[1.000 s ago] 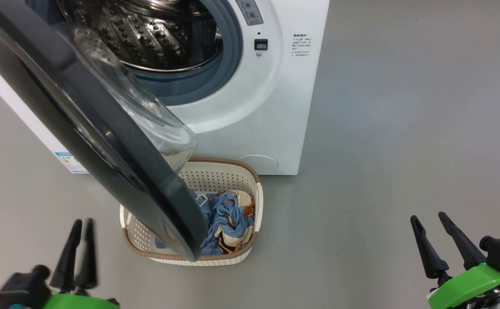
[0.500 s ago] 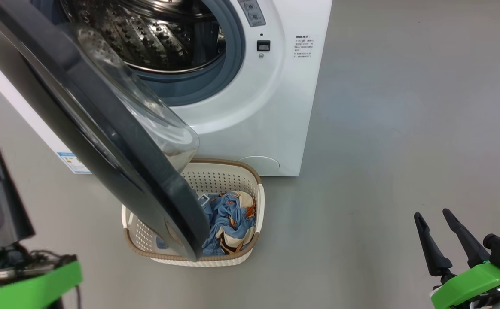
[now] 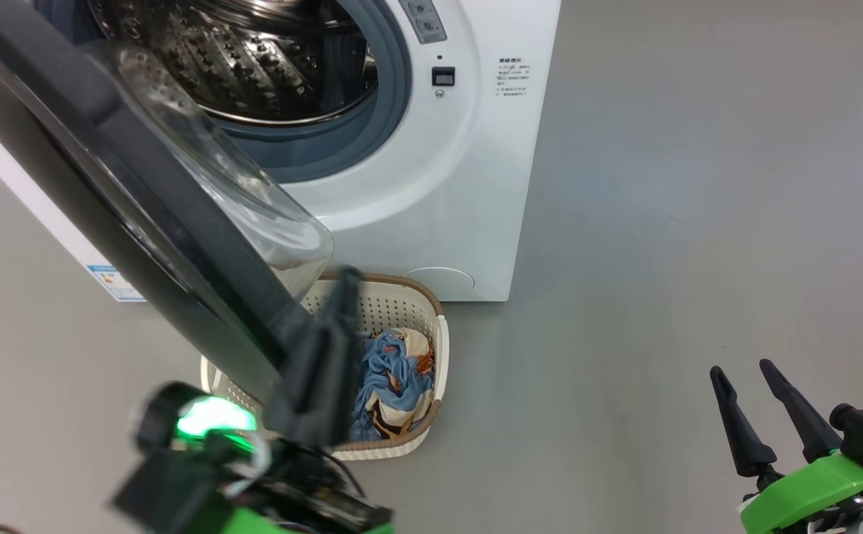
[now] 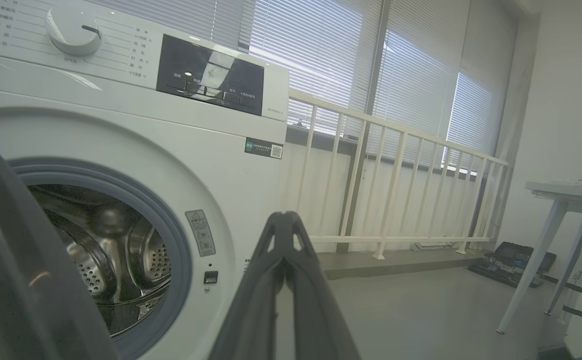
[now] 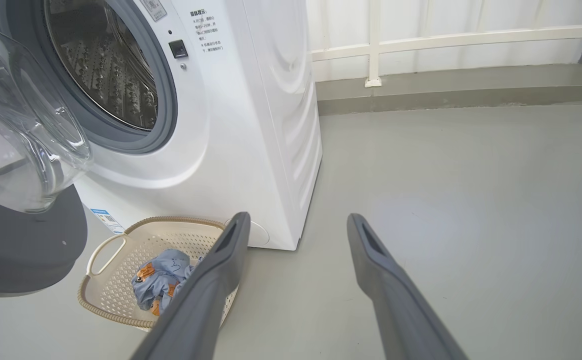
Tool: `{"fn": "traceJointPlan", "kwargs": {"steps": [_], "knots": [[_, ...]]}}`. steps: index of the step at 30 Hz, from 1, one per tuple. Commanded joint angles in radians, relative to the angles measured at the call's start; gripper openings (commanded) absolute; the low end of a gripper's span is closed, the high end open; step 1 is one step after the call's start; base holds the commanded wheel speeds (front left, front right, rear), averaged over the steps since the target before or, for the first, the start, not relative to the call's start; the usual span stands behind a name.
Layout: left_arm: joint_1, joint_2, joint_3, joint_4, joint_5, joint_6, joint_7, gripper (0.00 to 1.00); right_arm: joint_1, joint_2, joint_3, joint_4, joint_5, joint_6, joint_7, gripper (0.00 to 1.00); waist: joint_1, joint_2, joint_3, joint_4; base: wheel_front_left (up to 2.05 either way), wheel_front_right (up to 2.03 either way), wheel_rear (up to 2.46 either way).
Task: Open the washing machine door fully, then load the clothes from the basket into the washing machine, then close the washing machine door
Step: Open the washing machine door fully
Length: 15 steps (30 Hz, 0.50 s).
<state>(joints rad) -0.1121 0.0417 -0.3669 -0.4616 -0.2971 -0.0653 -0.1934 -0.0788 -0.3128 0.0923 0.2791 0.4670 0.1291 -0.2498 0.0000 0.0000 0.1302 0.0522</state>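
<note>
Black-ringed door juts out over basket; left pincer pressed together, right pincer spread.

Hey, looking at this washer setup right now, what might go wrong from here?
1. The washing machine door stands only part open, overhanging the basket, so reaching for the clothes may knock it.
2. The shut left gripper is close to the door's edge; a push from there could slip off.
</note>
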Motion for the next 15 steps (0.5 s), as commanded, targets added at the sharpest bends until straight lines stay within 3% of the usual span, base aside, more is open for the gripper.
{"fn": "traceJointPlan", "kwargs": {"steps": [1,6,15], "knots": [[-0.034,0.009,-0.001,0.017,-0.015,0.006,0.005,0.00,0.001,-0.015,0.025,-0.025,-0.023,0.002,-0.012,1.00,0.0000,0.0000,0.003,-0.003,0.00,0.00,0.00],[-0.039,0.009,-0.073,0.174,-0.073,0.024,-0.015,0.00,-0.005,-0.016,0.031,-0.028,-0.025,0.002,-0.012,1.00,0.0000,0.0000,0.009,-0.005,0.00,0.00,0.00],[-0.084,0.009,-0.080,0.363,-0.126,0.047,-0.048,0.00,-0.012,-0.018,0.025,-0.036,-0.027,0.002,-0.012,1.00,0.0000,0.0000,0.018,0.002,0.00,0.00,0.00]]}}
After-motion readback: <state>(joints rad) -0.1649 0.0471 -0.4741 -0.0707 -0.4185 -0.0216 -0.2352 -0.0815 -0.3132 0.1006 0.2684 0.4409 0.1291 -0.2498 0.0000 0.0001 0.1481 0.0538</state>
